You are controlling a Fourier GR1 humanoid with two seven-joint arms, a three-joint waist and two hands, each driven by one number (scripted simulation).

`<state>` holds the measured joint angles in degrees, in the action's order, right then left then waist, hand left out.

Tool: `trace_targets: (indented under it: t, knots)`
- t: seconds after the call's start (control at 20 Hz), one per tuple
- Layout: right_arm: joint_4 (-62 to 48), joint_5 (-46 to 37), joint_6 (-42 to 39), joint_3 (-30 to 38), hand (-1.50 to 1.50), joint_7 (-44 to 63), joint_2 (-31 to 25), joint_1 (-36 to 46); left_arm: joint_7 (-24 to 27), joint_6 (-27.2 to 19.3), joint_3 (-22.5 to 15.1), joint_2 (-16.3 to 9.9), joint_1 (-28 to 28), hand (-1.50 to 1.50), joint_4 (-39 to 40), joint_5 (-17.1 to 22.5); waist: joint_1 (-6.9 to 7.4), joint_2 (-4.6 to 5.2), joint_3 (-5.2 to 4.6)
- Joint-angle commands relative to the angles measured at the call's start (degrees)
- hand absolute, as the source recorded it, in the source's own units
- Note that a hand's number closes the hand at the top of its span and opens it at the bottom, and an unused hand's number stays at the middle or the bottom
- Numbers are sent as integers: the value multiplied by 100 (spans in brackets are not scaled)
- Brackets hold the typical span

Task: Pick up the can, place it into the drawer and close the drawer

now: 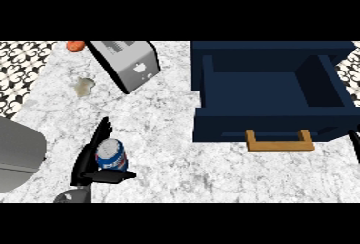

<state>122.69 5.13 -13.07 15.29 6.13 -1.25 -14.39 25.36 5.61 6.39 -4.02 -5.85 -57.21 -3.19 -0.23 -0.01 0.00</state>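
Observation:
The can, blue with a white top, stands upright on the marble counter at the lower left. My left hand lies against it: straight fingers run along its left side and the thumb reaches across just below it, not curled round it. The dark blue drawer stands pulled open at the right, its inside bare and its wooden handle facing me. Only a thin straight black sliver of my right hand shows at the right edge, beside the drawer's front corner.
A silver toaster lies tilted at the back, with an orange item beside it and a small beige object further forward. A grey rounded object fills the left edge. Patterned tile borders the counter.

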Motion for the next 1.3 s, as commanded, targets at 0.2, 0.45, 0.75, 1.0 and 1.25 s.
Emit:
trace_targets:
  t: [0.2,0.45,0.75,1.0,1.25]
  knots:
    - [116,-176,108,-290,-150,-195,121,-372,105,250,-173,107,216,150,-254,189,9,-4,0]
    - [188,108,-93,117,-150,-112,82,-312,-146,69,-389,388,-82,150,-229,272,-5,-3,0]
    - [131,-175,151,-443,-150,-494,123,-562,-942,133,-443,333,152,150,-1532,476,15,-9,2]
    - [322,1,171,-298,-150,-99,123,-412,-848,-450,520,26,-367,150,-1087,832,15,-7,1]
    - [226,296,101,85,-150,-17,-25,-172,-1011,-557,241,139,-650,150,-1258,809,10,-6,1]
